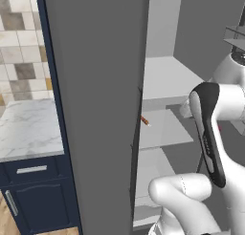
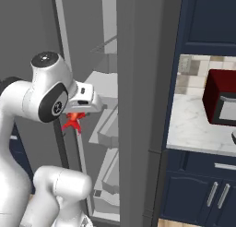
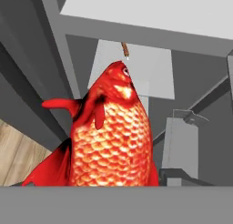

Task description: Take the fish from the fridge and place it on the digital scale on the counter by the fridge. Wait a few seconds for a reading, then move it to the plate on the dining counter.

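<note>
A red-orange scaly fish (image 3: 111, 136) hangs head-forward from my gripper (image 2: 76, 114), which is shut on it; the fish's body hides the fingertips in the hand view. In the right base view its red tail (image 2: 73, 123) shows below the white hand, just outside the open fridge (image 2: 138, 106). The fridge's pale grey shelves (image 1: 162, 129) lie ahead of the hand. A white marble counter (image 2: 193, 124) over navy drawers stands right of the fridge. At its right edge sits a sliver of a dark round thing (image 2: 233, 137), too cut off to identify as the digital scale. The plate and dining counter are out of view.
A small slender orange-brown item (image 1: 144, 120) lies on the middle fridge shelf (image 3: 132, 68). A red microwave (image 2: 221, 104) stands on the right counter. Another marble worktop (image 1: 28, 126) over navy cabinets lies left of the fridge. The fridge's dark wall (image 1: 95, 110) stands close on the arm's left.
</note>
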Available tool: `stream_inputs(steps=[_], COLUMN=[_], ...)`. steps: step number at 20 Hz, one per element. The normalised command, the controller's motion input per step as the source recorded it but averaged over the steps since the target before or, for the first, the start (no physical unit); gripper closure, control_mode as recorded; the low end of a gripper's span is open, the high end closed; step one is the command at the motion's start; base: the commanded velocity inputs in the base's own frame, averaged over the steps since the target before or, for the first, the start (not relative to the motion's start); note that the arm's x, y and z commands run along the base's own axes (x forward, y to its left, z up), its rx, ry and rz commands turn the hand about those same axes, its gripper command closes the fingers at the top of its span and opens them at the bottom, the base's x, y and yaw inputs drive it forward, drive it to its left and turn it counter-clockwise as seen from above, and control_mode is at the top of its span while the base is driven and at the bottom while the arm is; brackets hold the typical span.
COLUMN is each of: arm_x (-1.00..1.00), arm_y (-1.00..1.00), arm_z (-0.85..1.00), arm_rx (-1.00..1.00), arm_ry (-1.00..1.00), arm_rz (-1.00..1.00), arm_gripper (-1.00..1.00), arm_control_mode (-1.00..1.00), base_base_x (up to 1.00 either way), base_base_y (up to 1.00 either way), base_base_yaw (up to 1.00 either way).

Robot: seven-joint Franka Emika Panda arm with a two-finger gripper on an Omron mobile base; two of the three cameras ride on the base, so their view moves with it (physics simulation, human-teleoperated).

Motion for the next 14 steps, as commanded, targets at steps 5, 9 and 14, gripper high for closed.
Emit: stream_inputs(steps=[5,9,14], arm_x=[-0.18,-0.14,-0.45], arm_y=[0.06,-0.03,-0.07], arm_z=[0.0,0.0,0.01], arm_rx=[0.0,0.0,0.01], arm_ry=[0.0,0.0,-0.03], arm_rz=[-0.01,0.0,-0.08], arm_gripper=[1.0,1.0,1.0], arm_control_mode=[-1.0,-1.0,-1.0], base_base_x=[0.0,0.0,0.0], base_base_y=[0.0,0.0,0.0], base_base_yaw=[0.0,0.0,0.0])
